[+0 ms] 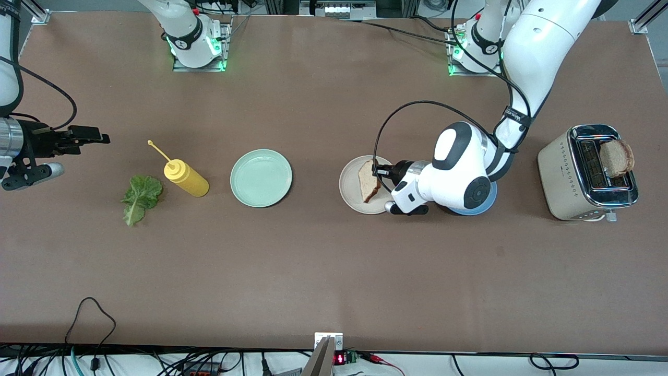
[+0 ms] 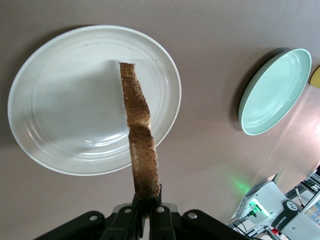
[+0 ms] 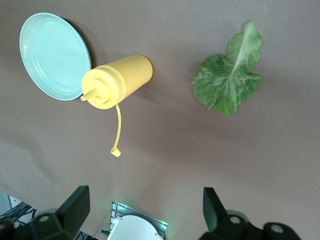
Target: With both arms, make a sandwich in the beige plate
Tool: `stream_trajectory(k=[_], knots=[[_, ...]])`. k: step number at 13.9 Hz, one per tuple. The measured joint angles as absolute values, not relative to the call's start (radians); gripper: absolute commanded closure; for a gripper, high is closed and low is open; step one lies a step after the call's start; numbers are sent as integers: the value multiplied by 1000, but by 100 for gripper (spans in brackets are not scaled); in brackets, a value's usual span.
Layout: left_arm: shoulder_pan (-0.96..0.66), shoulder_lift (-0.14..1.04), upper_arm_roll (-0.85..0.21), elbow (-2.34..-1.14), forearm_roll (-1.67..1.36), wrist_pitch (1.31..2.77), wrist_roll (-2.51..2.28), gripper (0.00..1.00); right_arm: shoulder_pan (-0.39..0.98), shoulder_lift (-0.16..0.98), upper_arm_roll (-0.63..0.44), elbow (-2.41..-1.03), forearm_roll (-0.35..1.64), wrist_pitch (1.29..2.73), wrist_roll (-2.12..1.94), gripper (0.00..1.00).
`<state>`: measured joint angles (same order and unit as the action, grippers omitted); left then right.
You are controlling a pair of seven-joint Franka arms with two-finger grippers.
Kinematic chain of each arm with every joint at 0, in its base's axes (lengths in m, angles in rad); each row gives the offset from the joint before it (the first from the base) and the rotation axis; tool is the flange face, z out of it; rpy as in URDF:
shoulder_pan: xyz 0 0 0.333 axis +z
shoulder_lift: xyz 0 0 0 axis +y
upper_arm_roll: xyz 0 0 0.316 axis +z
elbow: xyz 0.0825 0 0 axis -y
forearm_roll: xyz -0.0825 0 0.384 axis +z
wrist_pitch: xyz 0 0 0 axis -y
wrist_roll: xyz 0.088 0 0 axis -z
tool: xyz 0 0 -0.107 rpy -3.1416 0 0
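Holding first bread slice [image 1: 368, 180] edge-on over the beige plate [image 1: 350, 191] with left hand [image 1: 379, 171] clamped on it, probably not touching yet, right hand [image 1: 88, 135] wide open, idle, lettuce [image 1: 141, 198] and toaster [image 1: 579, 180] slice [image 1: 616, 157] untouched.

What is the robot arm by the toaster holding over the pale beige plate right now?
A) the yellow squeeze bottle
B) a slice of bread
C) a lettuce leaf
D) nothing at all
B: the left gripper is shut on a bread slice, pinched by its crust edge and held on edge over the beige plate.
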<state>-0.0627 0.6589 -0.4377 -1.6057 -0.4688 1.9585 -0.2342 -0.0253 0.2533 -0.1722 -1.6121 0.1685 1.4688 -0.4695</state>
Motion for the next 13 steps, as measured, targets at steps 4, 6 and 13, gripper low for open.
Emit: stream_trajectory(k=[4,6,13], knots=[[-65,668,-439,-1616,-469,1976,-234,100,-26,257,-172,-1612,169,1469,-470,0],[-66,668,-441,-1619,-470,1979,-234,100,-26,267,-172,-1612,172,1473,-470,0],[-70,668,-455,-1619,-514,1995,-232,100,-42,287,-171,-1646,173,1496,-639,0]])
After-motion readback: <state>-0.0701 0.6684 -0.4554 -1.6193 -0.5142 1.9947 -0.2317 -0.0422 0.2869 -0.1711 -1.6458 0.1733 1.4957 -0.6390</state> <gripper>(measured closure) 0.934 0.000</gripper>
